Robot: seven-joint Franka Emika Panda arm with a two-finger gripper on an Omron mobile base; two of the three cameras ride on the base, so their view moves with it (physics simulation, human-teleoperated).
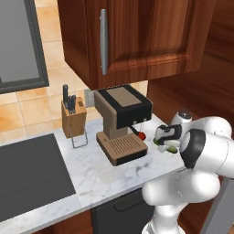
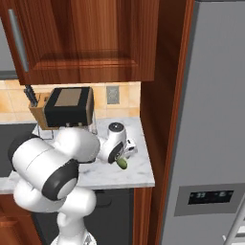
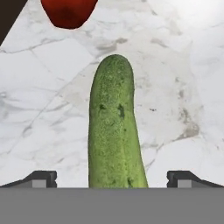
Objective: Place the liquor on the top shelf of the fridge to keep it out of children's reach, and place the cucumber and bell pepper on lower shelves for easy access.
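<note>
Claw (image 1: 163, 142) low over marble counter (image 1: 91, 173), beside coffee machine (image 1: 122, 123); knife block (image 1: 73, 116) left.

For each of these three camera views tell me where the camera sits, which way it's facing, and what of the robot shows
Left base view: behind the arm, to its left, looking down at the counter and coffee machine; arm at lower right.
Right base view: behind, to its right, facing counter and the closed fridge; arm at lower left.
Hand view: on the hand, looking down at the cucumber between the open gripper tips, bell pepper beyond.
Shared: both base views show the cucumber.
</note>
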